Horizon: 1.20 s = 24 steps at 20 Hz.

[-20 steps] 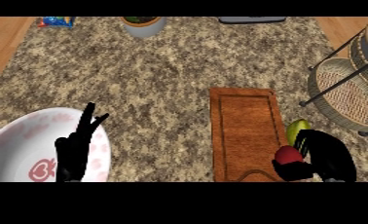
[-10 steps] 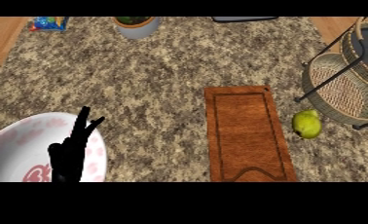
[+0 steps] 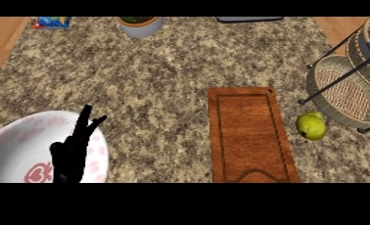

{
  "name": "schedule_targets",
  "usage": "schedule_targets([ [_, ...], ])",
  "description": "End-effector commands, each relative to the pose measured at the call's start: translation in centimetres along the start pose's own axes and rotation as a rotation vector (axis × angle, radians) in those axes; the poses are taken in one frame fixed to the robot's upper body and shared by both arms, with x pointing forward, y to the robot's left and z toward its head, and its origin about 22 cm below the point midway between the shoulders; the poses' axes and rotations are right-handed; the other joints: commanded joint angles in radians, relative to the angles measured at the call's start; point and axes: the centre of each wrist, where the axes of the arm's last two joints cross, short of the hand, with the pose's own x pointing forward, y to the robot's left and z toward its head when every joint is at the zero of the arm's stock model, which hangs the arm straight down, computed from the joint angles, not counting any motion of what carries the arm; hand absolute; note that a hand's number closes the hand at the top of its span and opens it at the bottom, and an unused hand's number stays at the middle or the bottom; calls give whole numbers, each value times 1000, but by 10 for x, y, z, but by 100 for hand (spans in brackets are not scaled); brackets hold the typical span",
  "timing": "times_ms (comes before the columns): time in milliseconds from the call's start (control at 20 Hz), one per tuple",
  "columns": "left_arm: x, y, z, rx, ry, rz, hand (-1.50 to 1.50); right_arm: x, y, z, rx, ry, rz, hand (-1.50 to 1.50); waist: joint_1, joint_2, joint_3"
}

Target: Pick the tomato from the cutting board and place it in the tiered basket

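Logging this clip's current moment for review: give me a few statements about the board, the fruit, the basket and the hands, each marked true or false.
1. The cutting board has a tomato on it. False: nothing lies on it.
2. A green fruit lies on the counter between the board and the tiered basket. True.
3. The left robot hand shows over a white plate, fingers straight. True.
4. The right robot hand holds the green fruit. False: no right hand is in view.
5. The green fruit sits inside the basket. False: it is outside, on the counter.

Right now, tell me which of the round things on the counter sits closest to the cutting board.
The yellow-green fruit, just right of the cutting board. The plate lies far left and the pot at the back.
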Motion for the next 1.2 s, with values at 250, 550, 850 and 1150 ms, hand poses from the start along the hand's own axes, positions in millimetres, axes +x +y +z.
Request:
schedule_targets([
  [250, 0, -19, -8, -33, 30, -32, 0, 16, -73, 2, -112, 2, -25, 150, 62, 16, -3],
  [550, -9, -9, -8, -71, 25, -18, 0, 58, -82, -38, -128, 59, -34, 150, 77, 19, -3],
  [850, 0, -23, -20, -54, 29, -30, 0, 64, -58, -79, -118, 62, -51, 150, 83, 21, -2],
  [1150, 0, -26, -16, -74, 20, -33, 0, 75, -24, -108, -26, 26, -6, 150, 84, 20, -2],
])
